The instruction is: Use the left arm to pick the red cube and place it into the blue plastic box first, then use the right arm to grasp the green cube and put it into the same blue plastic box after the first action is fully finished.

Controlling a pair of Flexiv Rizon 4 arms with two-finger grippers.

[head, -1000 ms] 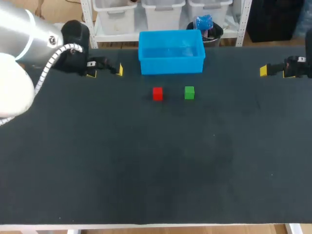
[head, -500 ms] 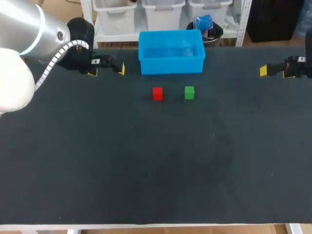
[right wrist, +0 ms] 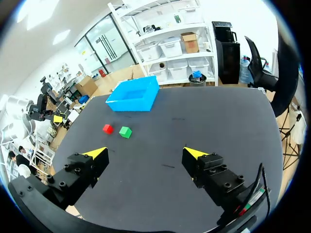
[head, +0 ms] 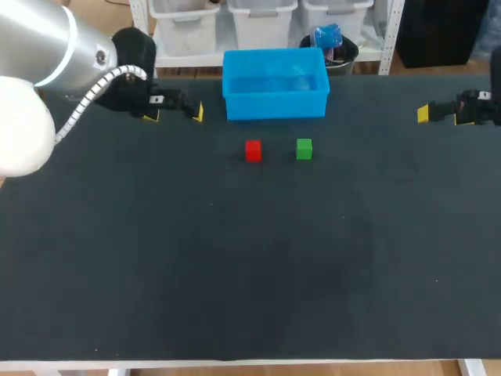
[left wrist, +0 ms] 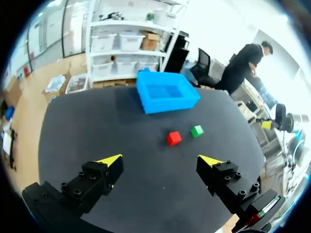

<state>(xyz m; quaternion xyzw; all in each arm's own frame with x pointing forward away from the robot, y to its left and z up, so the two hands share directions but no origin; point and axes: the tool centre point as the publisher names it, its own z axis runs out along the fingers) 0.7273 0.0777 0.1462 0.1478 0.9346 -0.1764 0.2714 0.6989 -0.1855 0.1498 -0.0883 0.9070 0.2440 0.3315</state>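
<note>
the left gripper (head: 174, 113) is hanging over the dark table (head: 250, 266) in the upper left of the head view, just left of the blue plastic box (head: 275, 106). its yellow-tipped fingers are standing wide apart and holding nothing; in the left wrist view the same gripper (left wrist: 160, 160) is showing only bare table between its tips.

the red cube (head: 253, 150) is sitting on the table a little above the centre of the head view, just below the box's front wall and apart from it. the green cube (head: 304, 149) is lying just to its right, in line with it, with a small gap between the two. in the left wrist view both cubes are lying ahead of the open fingers, the red cube (left wrist: 174, 138) nearer, and the box beyond them.

the right gripper (head: 441, 116) is hovering at the upper right edge of the head view, well apart from the cubes and the box. in the right wrist view its fingers (right wrist: 95, 153) are spread wide and gripping nothing.

the box is standing upright at the top centre of the head view, against the table's far edge.
</note>
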